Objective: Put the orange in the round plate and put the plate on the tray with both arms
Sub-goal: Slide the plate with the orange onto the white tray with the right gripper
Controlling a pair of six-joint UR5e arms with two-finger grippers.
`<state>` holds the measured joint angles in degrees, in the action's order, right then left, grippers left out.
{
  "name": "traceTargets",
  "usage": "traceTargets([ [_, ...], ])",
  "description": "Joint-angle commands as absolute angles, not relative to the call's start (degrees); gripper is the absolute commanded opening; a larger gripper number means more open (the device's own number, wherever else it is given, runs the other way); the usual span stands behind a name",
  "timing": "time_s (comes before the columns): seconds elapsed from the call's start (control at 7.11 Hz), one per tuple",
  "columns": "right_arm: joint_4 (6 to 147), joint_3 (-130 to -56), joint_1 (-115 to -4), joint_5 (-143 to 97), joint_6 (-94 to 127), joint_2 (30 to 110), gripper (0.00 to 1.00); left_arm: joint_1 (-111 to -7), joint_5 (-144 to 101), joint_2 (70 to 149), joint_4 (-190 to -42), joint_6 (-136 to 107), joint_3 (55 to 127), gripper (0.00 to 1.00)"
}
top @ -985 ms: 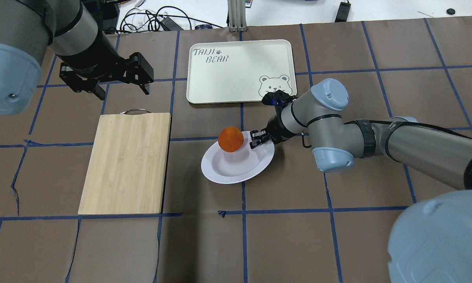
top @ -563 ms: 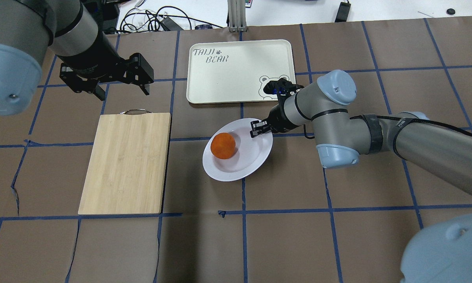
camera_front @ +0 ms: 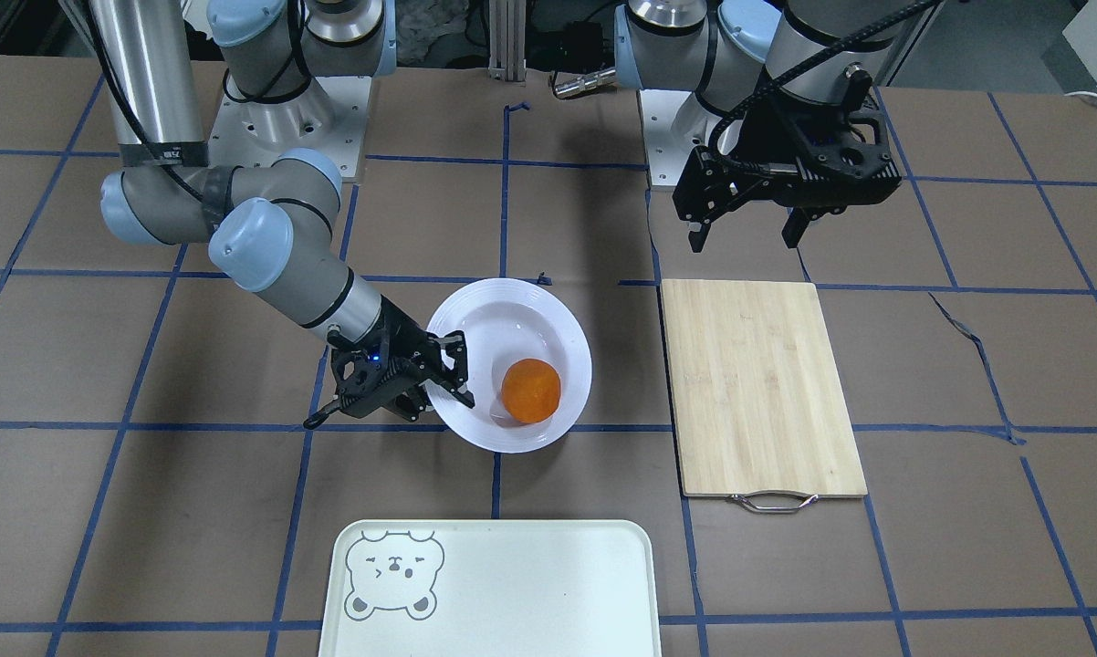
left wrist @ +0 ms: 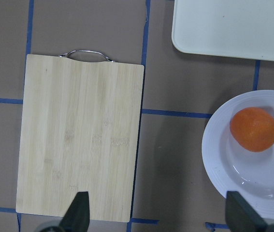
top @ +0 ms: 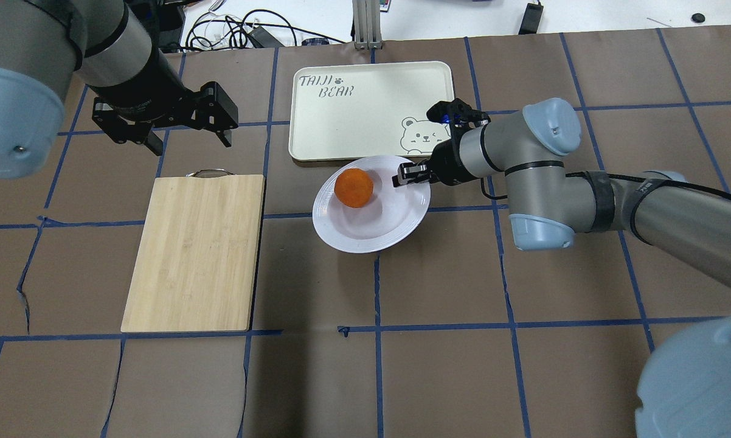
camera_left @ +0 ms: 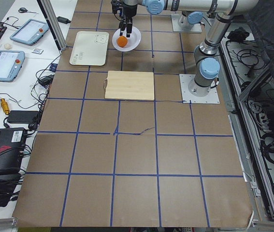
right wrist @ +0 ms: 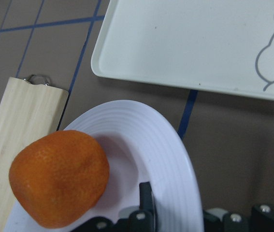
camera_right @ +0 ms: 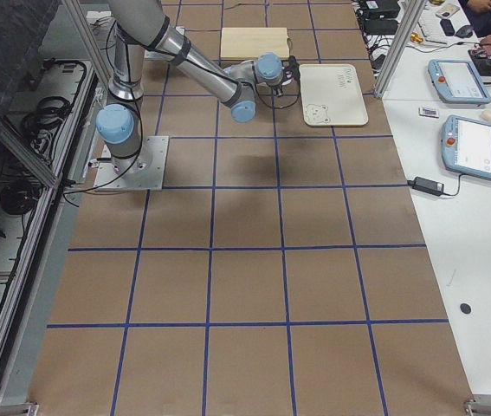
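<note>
Facing the robot: the right gripper (camera_front: 451, 372) is seen closed on the rim of the round plate (camera_front: 512, 292), and the orange (camera_front: 531, 391) lies in the plate's well. The tray (camera_front: 512, 584) is apart from the plate. The left gripper (camera_front: 747, 235) hangs spread wide and empty, beyond the wooden cutting board (camera_front: 758, 383).
Overhead: the plate's rim is seen at the tray's near edge. A shadow underneath suggests that the plate is held off the table. The orange sits off-centre, toward the tray.
Side views: plate and orange are seen beside the tray, but too small for the grip to be judged.
Left wrist: two fingertips are seen well apart with nothing between them.
Right wrist: one finger is laid over the rim, and bare table shows between plate and tray.
Step done well: the plate is pinched at one edge only, so it should be kept level or the orange may roll. The tray's raised edge should be cleared before lowering. Release is best left until the plate lies flat.
</note>
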<state>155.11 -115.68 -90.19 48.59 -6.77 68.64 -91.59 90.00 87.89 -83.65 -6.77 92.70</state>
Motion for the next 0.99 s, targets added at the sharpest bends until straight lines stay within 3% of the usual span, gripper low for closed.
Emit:
traceTargets([
  [0.0, 157.8, -111.7, -86.1, 42.9, -6.9, 67.7, 0.0, -91.6, 90.0, 87.9, -83.7, -6.8, 92.6, 1.0],
  [0.84, 157.9, -85.8, -86.0, 40.6, -6.2, 47.9, 0.0, -91.7, 90.0, 87.8, -83.7, -6.8, 92.8, 1.0],
])
